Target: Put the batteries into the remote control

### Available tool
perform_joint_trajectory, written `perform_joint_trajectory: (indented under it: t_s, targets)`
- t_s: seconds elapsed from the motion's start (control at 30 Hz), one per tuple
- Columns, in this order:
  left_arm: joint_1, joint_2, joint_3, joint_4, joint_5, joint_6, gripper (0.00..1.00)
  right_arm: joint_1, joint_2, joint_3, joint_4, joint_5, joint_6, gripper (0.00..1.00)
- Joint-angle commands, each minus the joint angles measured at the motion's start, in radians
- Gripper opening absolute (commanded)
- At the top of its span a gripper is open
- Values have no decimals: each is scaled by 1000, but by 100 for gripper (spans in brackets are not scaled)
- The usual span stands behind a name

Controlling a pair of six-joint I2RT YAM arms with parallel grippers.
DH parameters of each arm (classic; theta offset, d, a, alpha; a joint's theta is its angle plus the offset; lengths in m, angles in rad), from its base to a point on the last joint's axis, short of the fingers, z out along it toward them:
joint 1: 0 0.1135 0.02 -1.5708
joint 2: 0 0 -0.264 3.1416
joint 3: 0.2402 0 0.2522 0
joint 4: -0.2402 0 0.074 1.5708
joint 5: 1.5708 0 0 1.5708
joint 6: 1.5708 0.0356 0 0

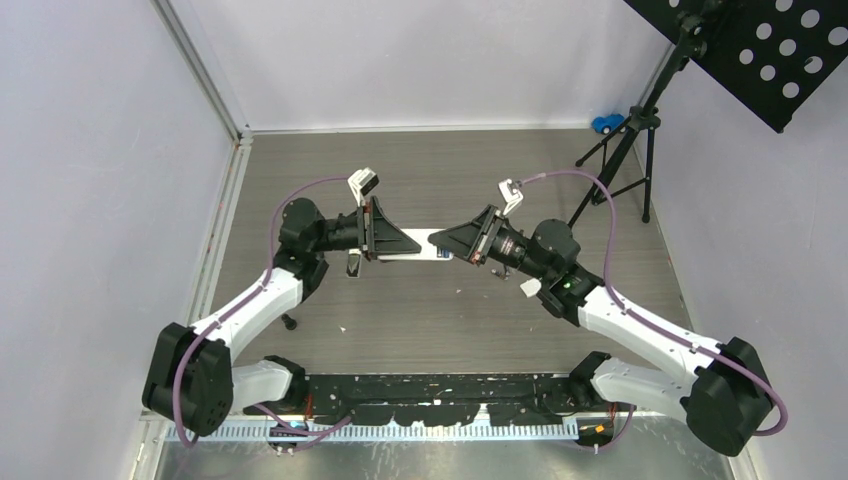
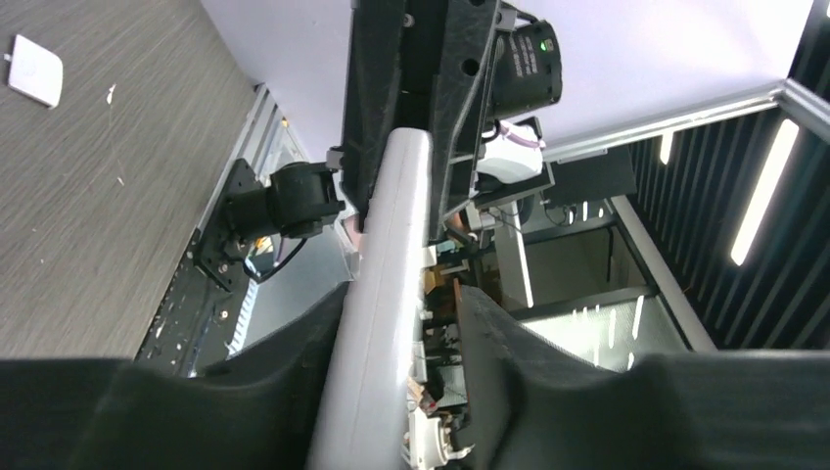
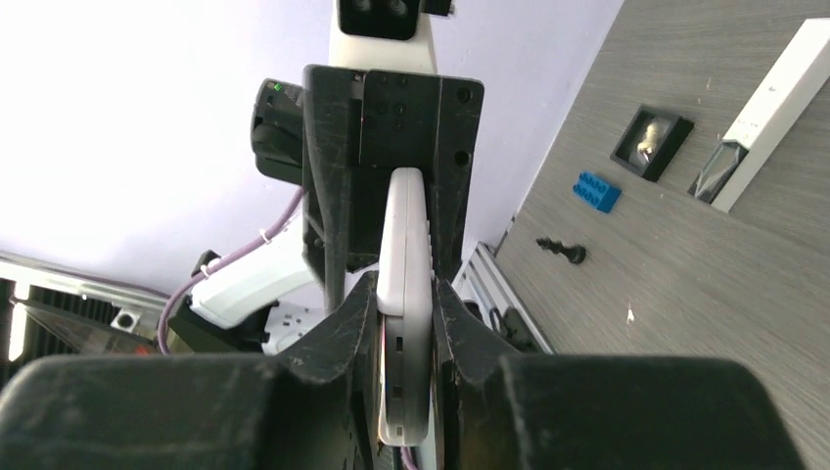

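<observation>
A grey wood-grain table (image 1: 450, 330) sits between pale walls, with a black tripod stand (image 1: 640, 150) at its far right. Two robot arms reach in from the near edge and meet over the middle. The right gripper is clamped on one end of one white remote control (image 3: 404, 225), and the left gripper is closing around the other. It appears raised off the table and shows edge-on to both wrist cameras. The likeliest trouble ahead is two stiff grips on one slim body: if either arm pulls or twists out of step, the remote control could flex, slip or drop. Its battery bay is visible at the end by the right gripper, with something blue in it. No batteries can be picked out for certain. A small black tray (image 3: 651, 145), left of centre, holds something pale that may be them. Near the tray lie a second white remote (image 3: 773, 103), a blue brick (image 3: 597, 191) and a small black knob (image 3: 563, 252), so the left side is crowded. The stand's legs narrow the far right, and the near middle offers the most room.
</observation>
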Motion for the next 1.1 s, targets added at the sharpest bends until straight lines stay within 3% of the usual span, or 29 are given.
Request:
perform_joint_trajectory:
  t_s: [0.0,0.03,0.07,0.1,0.13,0.2,0.4,0.57,0.7,0.87,1.07]
  targets:
    - [-3,-21,0,91,-39,-29,32,1,-31,-18,8,91,7,12]
    - [-3,-21,-3,72,-41,-11,18,1,-33,-17,-12,97,6,19]
    - [-3,-21,-7,42,-43,14,7,1,-39,-15,-39,104,1,32]
    - [-3,-21,-7,0,-46,48,0,-1,-48,-10,-78,118,-11,45]
    - [-3,-23,-6,-58,-51,88,0,-3,-62,-3,-135,147,-32,61]
    - [-3,-29,-1,-186,-70,184,0,-14,-94,28,-289,209,-96,71]
    - [-4,-22,78,-741,-240,611,0,-96,-163,163,-849,535,-310,74]
    - [-35,159,111,-814,-292,681,0,-198,-27,228,-1149,707,-363,74]
    - [-109,362,211,-899,-370,764,0,-245,66,192,-1169,754,-390,74]
    - [-128,498,275,-937,-412,810,0,-269,106,140,-1148,732,-448,74]
    - [-128,597,314,-1007,-456,852,31,-292,151,91,-1075,703,-473,74]
